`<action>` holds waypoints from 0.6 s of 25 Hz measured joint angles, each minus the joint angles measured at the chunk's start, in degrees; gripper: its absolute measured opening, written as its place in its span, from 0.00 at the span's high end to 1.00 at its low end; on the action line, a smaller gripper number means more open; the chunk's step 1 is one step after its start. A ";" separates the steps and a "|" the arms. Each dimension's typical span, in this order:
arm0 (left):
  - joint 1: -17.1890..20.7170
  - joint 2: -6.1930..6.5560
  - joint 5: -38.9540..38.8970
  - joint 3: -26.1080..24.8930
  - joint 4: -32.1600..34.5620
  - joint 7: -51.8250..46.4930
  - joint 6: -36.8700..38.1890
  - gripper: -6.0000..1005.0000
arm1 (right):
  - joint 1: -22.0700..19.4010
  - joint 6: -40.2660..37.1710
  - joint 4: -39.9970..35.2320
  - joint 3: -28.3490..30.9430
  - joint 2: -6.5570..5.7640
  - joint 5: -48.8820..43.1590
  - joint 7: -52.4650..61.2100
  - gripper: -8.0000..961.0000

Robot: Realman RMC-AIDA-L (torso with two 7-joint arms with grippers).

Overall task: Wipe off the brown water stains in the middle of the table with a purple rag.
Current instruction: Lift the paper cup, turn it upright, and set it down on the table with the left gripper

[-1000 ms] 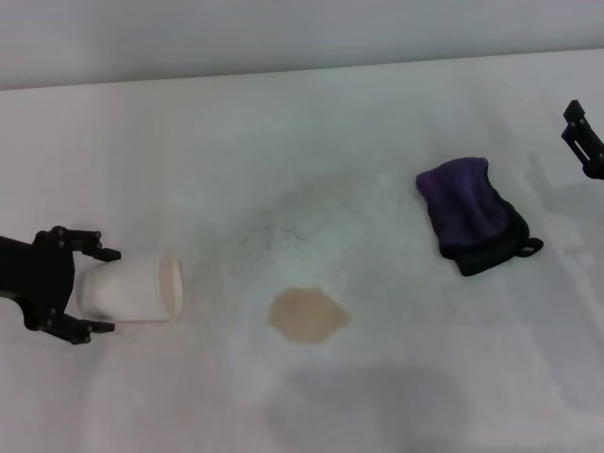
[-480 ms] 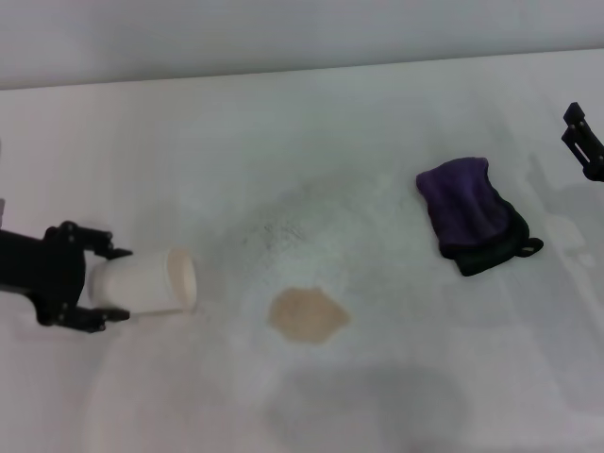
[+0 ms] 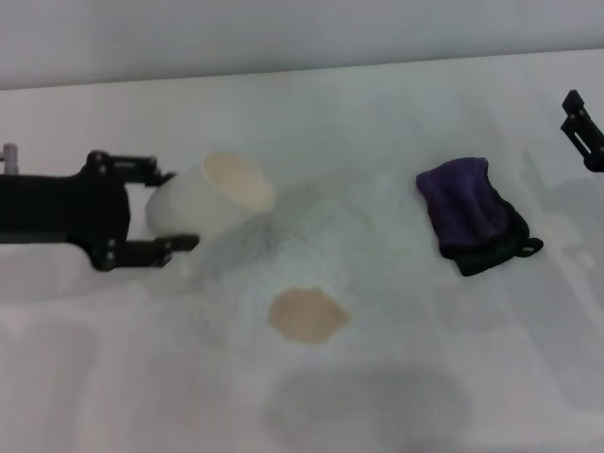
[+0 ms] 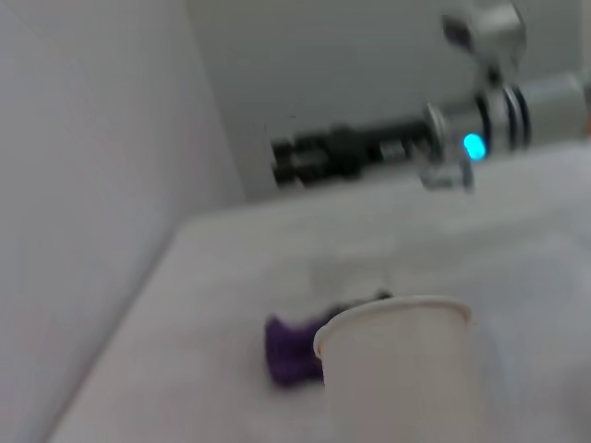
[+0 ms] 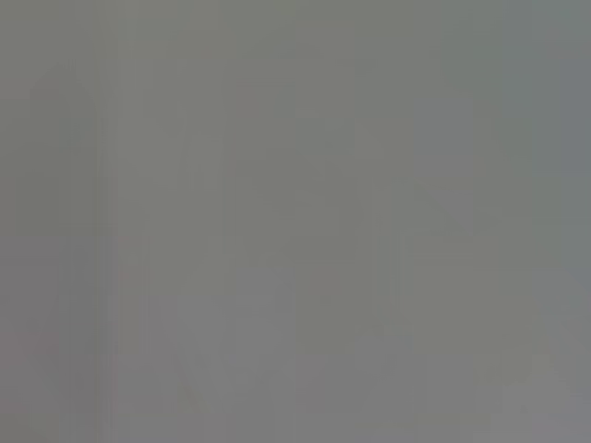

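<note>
A light-tan puddle, the brown water stains (image 3: 307, 315), lies in the middle of the white table (image 3: 377, 113). The purple rag (image 3: 470, 213), bunched with a black edge and loop, rests to its right; the left wrist view shows the purple rag (image 4: 291, 349) behind the cup. My left gripper (image 3: 168, 212) is shut on a white paper cup (image 3: 212, 200), lifted and tilted above the table left of the stain. My right gripper (image 3: 583, 129) hangs at the far right edge, beyond the rag. The right wrist view is plain grey.
The white paper cup (image 4: 397, 369) fills the lower part of the left wrist view, with the other arm (image 4: 434, 138) far behind it. A grey wall (image 3: 283, 33) borders the table's far edge.
My left gripper has lifted the cup off the table, moved it right and farther back, and tipped its mouth upward. The right gripper, rag and stain have stayed put.
</note>
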 joint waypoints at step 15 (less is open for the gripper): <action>18.43 0.10 -24.56 -0.09 14.60 -1.44 -7.49 0.35 | -1.29 2.04 -2.83 -3.27 -0.11 -2.01 -0.31 0.12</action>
